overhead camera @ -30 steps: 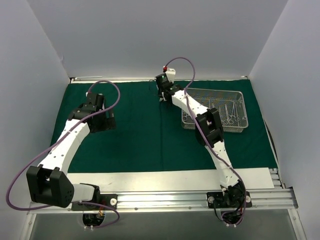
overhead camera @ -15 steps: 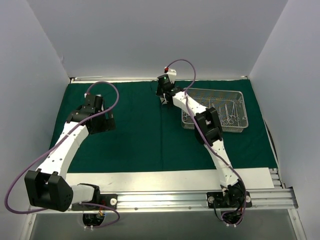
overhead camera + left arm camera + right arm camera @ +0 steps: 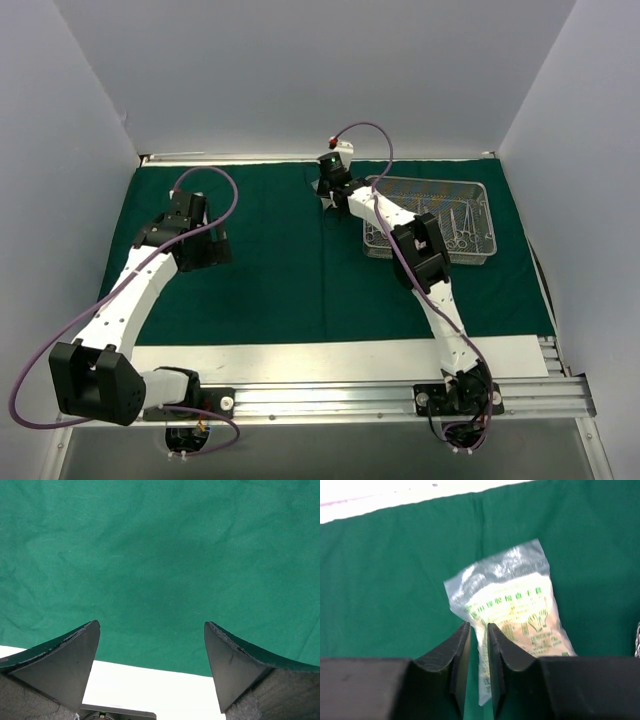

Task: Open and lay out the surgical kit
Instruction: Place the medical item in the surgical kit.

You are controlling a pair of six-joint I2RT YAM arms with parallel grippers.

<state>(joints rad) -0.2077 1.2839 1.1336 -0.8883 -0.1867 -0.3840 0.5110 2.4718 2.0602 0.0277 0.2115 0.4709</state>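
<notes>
White walls (image 3: 300, 70) are closing in three sides of the desk, and the dark green cloth (image 3: 280, 260) is lying spread flat over most of it, with a white strip (image 3: 340, 355) showing along the near edge. From above, the wire-mesh tray (image 3: 489, 215) is sitting on the cloth at the far right, with steel instruments (image 3: 455, 228) lying inside it. The right gripper (image 3: 326, 195) is reaching to the far middle of the cloth, just left of the tray. The left gripper (image 3: 215, 245) is hanging over the left part of the cloth, well apart from the tray.

The left wrist camera is showing the left gripper (image 3: 151, 625) spread wide over bare cloth (image 3: 160, 555), holding nothing.

In the right wrist camera, a clear packet (image 3: 515, 600) with green print is lying on the cloth (image 3: 390, 580). The right gripper (image 3: 478, 626) is standing nearly pressed together, with the packet's left edge showing in the slit. I cannot tell whether it is pinching it.
</notes>
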